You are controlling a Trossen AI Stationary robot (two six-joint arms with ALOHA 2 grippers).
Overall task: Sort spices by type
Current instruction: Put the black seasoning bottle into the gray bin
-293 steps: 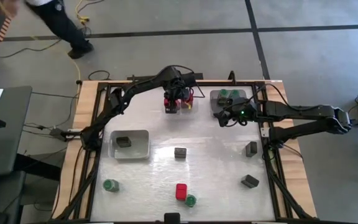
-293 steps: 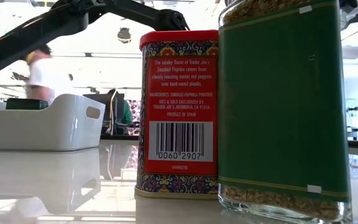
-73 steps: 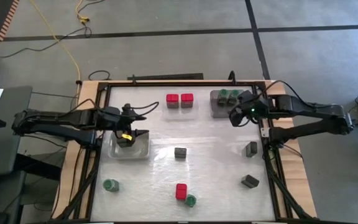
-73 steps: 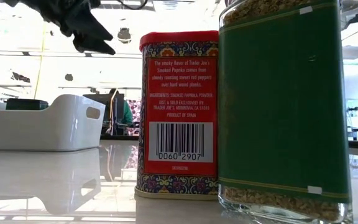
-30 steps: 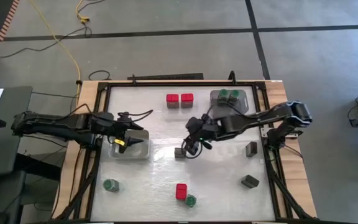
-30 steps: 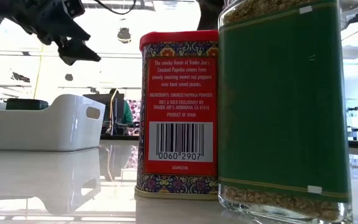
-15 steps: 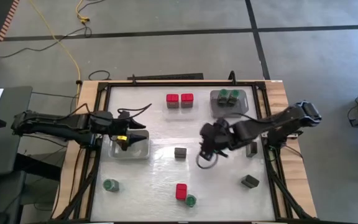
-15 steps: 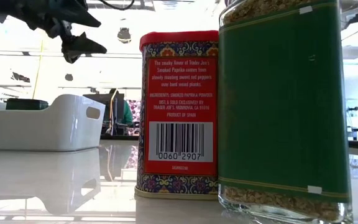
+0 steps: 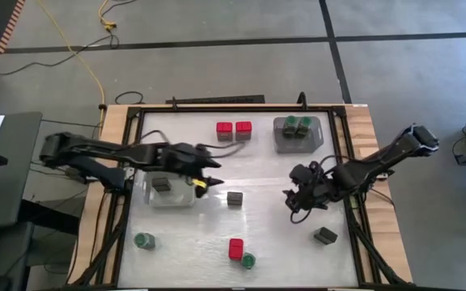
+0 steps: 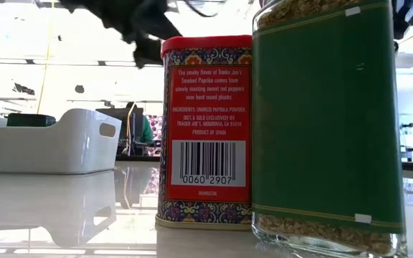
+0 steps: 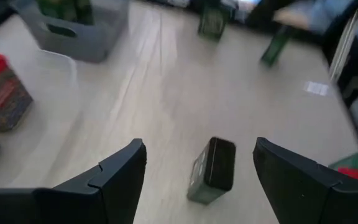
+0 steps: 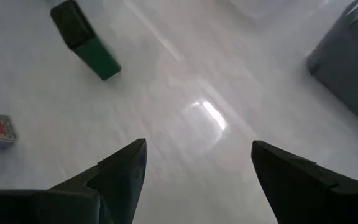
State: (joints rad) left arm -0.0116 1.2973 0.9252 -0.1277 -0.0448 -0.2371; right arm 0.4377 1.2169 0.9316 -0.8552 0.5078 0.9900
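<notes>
Dark boxy tin point(image 11: 212, 170) upright on glossy table point(image 11: 166, 93).

— Where do the spices sit?

— Two red tins point(image 9: 234, 129) stand side by side at the far edge; a third red tin point(image 9: 235, 248) sits near the front, touching a green-lidded jar point(image 9: 248, 261).

— Other jars?

— Two jars point(image 9: 297, 125) lie far right, another jar point(image 9: 143, 241) front left.

— The dark ones?

— One dark tin point(image 9: 234, 197) stands mid-table, one dark box point(image 9: 162, 184) left of it, one grey tin point(image 9: 325, 235) lies front right.
</notes>
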